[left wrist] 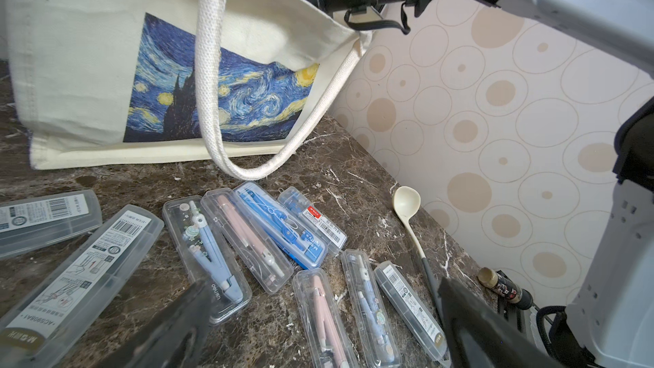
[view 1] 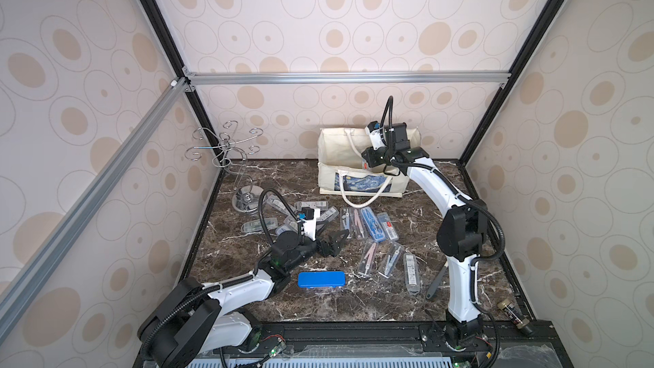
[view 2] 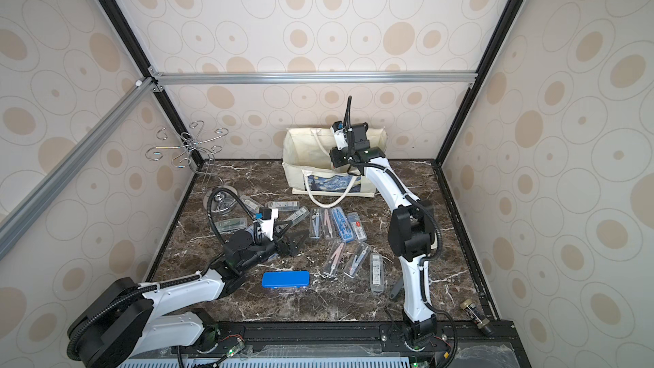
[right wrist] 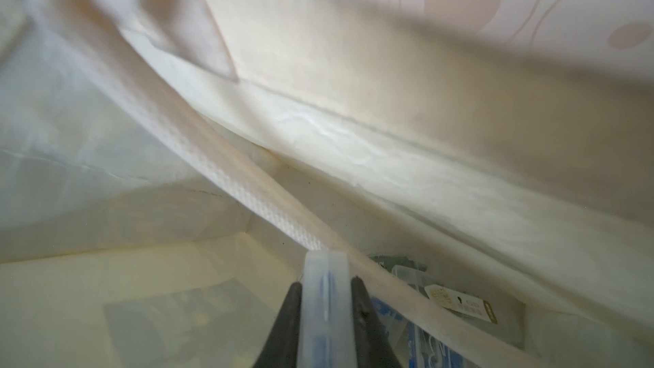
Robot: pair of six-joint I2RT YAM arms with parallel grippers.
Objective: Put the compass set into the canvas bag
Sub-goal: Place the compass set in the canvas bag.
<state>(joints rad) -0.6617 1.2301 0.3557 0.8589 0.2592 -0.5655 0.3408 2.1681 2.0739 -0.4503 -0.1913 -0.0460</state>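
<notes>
Black fingers (right wrist: 288,316) of the right tool (right wrist: 327,281) stand narrow, clamped on the broad faces of a clear plastic compass set with blue parts inside (right wrist: 325,270). That held set is inside the large cream canvas bag with a blue-and-yellow starry-night print (right wrist: 354,76). Its upper end touches the thick white rope handle (right wrist: 247,200) that slants across the bag's interior. Below it, on the bag's floor, lie more clear cases (right wrist: 460,300), one with a white label. In both top views the white right arm (view 1: 430,185) (view 2: 384,185) reaches over the bag's (view 1: 331,150) (view 2: 300,150) open mouth near its right end.

The bag stands upright at the back of the dark marble tabletop (view 1: 283,175). In front of it the left tool (view 1: 334,242) (left wrist: 322,283) hovers well above the table with its jaws spread wide and nothing gripped. Between that tool and the bag, four clear-cased compass sets in a row (view 1: 366,223) (left wrist: 262,228) lie side by side. Three further clear cases (view 1: 389,263) lie farther out from the bag. Grey-tinted labelled cases (view 1: 308,205) (left wrist: 81,263) are scattered in front of the bag's left end. A flat blue rectangular box (view 1: 321,279) lies well in front of the bag, and a cream spoon with a grey handle (left wrist: 407,203) lies in front of its right end. A wire stand with curled hooks (view 1: 226,150) stands to the bag's left
</notes>
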